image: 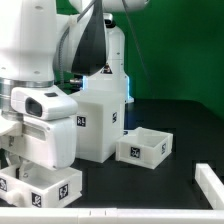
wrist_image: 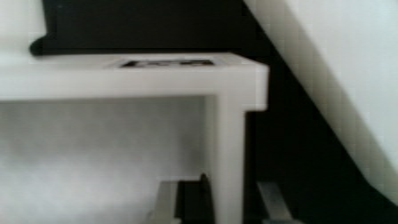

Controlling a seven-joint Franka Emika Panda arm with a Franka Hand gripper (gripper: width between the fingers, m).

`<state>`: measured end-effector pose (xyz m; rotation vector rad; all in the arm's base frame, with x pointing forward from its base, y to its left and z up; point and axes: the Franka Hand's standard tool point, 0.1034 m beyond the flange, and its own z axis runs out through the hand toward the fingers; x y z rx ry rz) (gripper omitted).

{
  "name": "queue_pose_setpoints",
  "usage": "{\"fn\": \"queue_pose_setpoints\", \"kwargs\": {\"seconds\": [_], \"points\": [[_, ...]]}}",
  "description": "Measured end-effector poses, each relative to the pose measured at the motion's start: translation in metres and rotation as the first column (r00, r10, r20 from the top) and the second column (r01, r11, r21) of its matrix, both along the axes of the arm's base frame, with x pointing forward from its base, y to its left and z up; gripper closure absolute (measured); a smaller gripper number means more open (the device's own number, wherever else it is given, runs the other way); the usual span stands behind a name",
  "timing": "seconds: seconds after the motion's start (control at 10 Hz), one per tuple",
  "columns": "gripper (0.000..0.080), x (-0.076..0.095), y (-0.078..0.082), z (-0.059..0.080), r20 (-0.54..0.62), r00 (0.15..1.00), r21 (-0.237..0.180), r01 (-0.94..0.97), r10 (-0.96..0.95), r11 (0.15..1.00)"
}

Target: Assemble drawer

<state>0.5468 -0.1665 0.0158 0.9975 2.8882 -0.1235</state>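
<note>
The white drawer casing point(image: 103, 125) stands upright in the middle of the dark table, with tags on its sides. My gripper point(image: 82, 86) is low down at the lower-left tray, on the exterior view's left side. In the wrist view my gripper point(wrist_image: 222, 205) straddles a vertical white wall of that tray point(wrist_image: 231, 140), one finger on each side and close against it. A tag point(wrist_image: 169, 63) lies on that tray. One open-top tray point(image: 143, 147) sits just to the exterior view's right of the casing. A second tagged tray point(image: 45, 187) lies at the lower left, partly hidden by the arm.
The big white robot arm point(image: 40, 100) fills the exterior view's left and hides part of the table. A white raised piece point(image: 208, 185) lies at the lower right edge. A white strip point(image: 120, 212) runs along the table's front.
</note>
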Motion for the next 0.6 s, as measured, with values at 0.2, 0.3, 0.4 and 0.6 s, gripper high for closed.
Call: {"fn": "queue_pose_setpoints", "kwargs": {"seconds": [0.2, 0.3, 0.4, 0.6], "points": [[0.0768, 0.0, -0.001, 0.0, 0.0, 1.0, 0.0, 0.002, -0.002, 1.0], [0.0768, -0.001, -0.001, 0.0, 0.0, 1.0, 0.0, 0.003, -0.003, 1.0], [0.0588, -0.001, -0.002, 0.0, -0.001, 1.0, 0.0, 0.003, -0.003, 1.0], [0.0453, 0.004, -0.004, 0.011, 0.017, 1.0, -0.006, 0.011, -0.011, 1.0]]}}
